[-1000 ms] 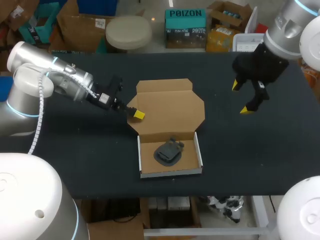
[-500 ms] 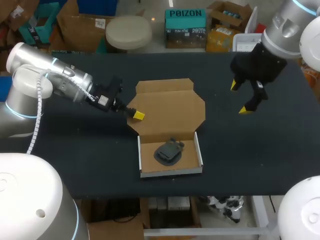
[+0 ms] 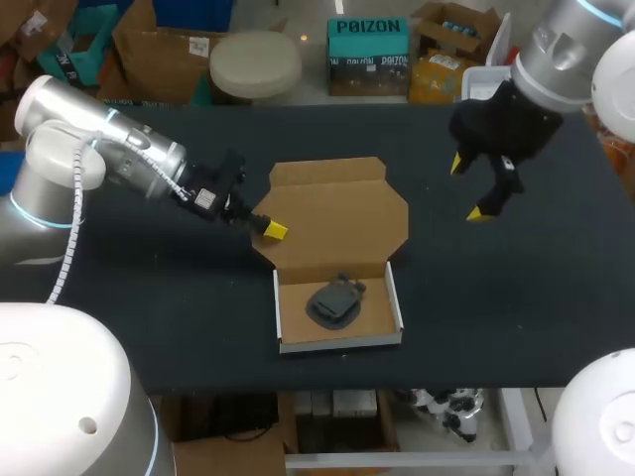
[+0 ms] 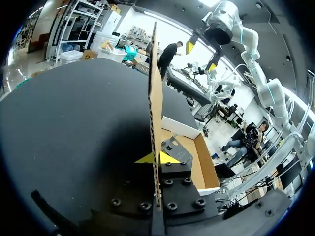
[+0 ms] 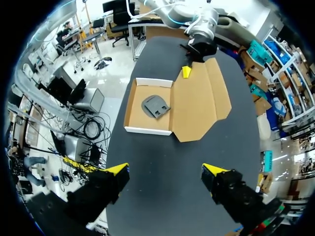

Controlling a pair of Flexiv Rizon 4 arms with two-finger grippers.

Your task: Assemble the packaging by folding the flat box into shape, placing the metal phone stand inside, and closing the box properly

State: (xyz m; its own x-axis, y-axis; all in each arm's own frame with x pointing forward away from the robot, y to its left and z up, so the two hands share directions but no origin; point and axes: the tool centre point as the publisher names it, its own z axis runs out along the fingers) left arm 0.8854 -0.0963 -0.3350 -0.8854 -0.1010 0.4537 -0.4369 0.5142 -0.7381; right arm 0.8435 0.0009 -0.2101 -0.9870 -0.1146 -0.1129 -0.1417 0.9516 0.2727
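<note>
The brown cardboard box (image 3: 338,315) lies open mid-table, and the dark grey metal phone stand (image 3: 334,300) rests inside its white-walled tray. Its lid (image 3: 342,213) is open toward the far side, raised at a slant off the table. My left gripper (image 3: 271,229) is shut on the lid's left edge. In the left wrist view that cardboard edge (image 4: 155,98) runs edge-on between the yellow tips of the left gripper (image 4: 157,158), with the stand (image 4: 174,147) just beyond. My right gripper (image 3: 467,187) hangs open above the table's far right, holding nothing. The right wrist view looks down past the right gripper (image 5: 166,169) onto the box (image 5: 147,105).
The black table (image 3: 149,288) has bare cloth on both sides of the box and along its front edge. No other loose objects lie on it.
The left fingers have closed onto the lid's left edge. My right arm has drifted slightly left and toward the far side, still open.
</note>
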